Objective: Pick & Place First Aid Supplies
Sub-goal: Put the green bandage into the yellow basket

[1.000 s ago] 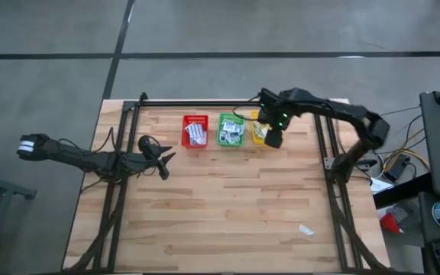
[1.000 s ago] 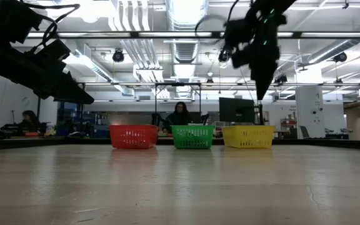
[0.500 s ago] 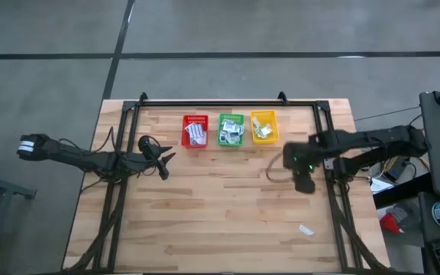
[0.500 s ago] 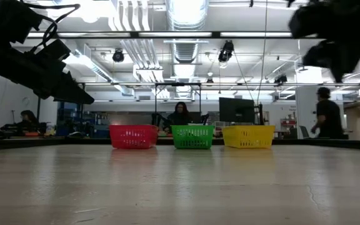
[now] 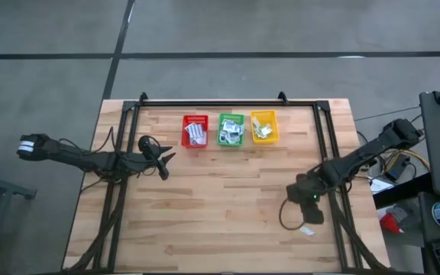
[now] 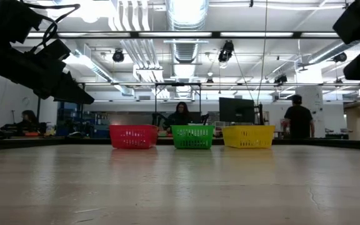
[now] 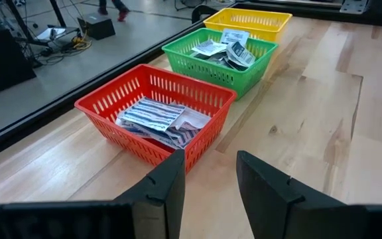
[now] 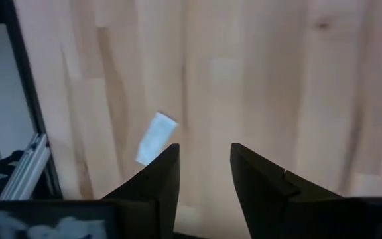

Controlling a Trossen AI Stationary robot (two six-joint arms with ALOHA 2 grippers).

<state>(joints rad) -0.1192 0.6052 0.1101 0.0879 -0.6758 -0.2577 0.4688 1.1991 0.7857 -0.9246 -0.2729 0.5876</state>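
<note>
A single white packet (image 5: 306, 230) lies flat on the wooden table (image 5: 220, 206) near its front right corner, its long axis running slantwise to the boards. No writing on it can be read. The right gripper (image 5: 312, 213) hangs just behind it, fingers parted with nothing between them. The left gripper (image 5: 163, 159) waits near the red basket (image 5: 195, 131), parted and empty too. Striped packets fill that basket; more sit in the green basket (image 5: 231, 130) and yellow basket (image 5: 264, 127). A workshop with people lies beyond

A small white packet (image 8: 155, 137), somewhat blurred, lies on the wooden table (image 8: 264, 73) beyond two parted fingers (image 8: 152, 182).
</note>
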